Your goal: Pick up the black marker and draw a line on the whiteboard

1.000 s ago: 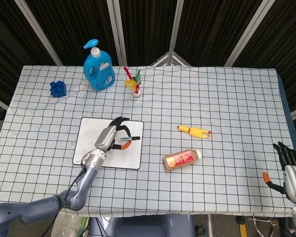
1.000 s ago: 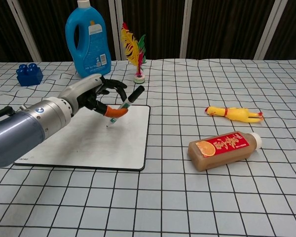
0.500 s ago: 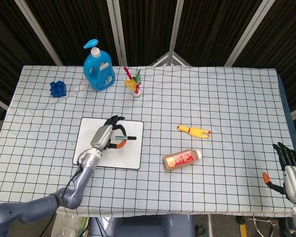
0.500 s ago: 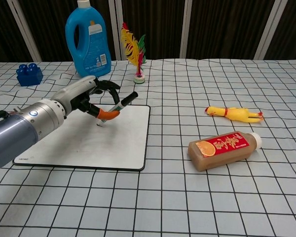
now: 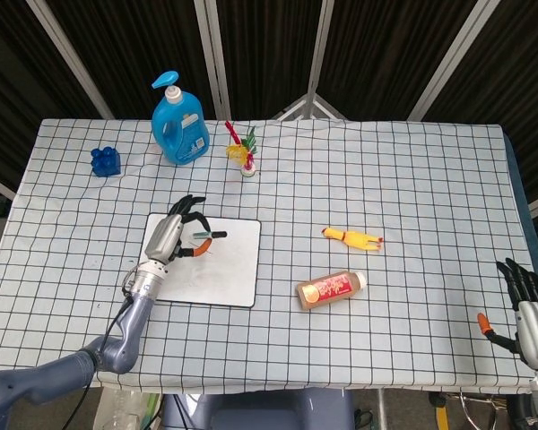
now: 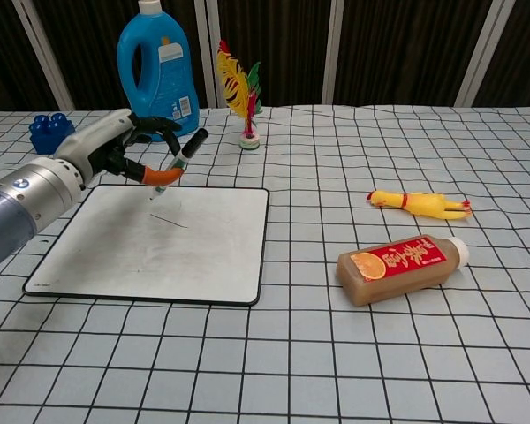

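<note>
The whiteboard (image 5: 224, 273) (image 6: 159, 256) lies flat on the table's left half, with a short thin dark line (image 6: 170, 221) drawn on it. My left hand (image 5: 169, 236) (image 6: 113, 150) is over the board's far left part. It pinches the black marker (image 5: 205, 238) (image 6: 179, 160), which is tilted with its tip pointing down near the board's far edge. Whether the tip touches the board I cannot tell. My right hand (image 5: 529, 306) hangs off the table's near right corner with its fingers spread and nothing in them.
A blue detergent bottle (image 5: 179, 121) (image 6: 157, 71), a blue toy brick (image 5: 106, 161) (image 6: 51, 132) and a feathered toy (image 5: 242, 150) (image 6: 238, 93) stand at the back left. A yellow rubber chicken (image 5: 351, 238) (image 6: 420, 203) and a lying juice bottle (image 5: 332, 288) (image 6: 402, 265) sit right of the board.
My left hand has carried the marker leftwards and away from me across the board. A thin dark line now shows where the tip was.
</note>
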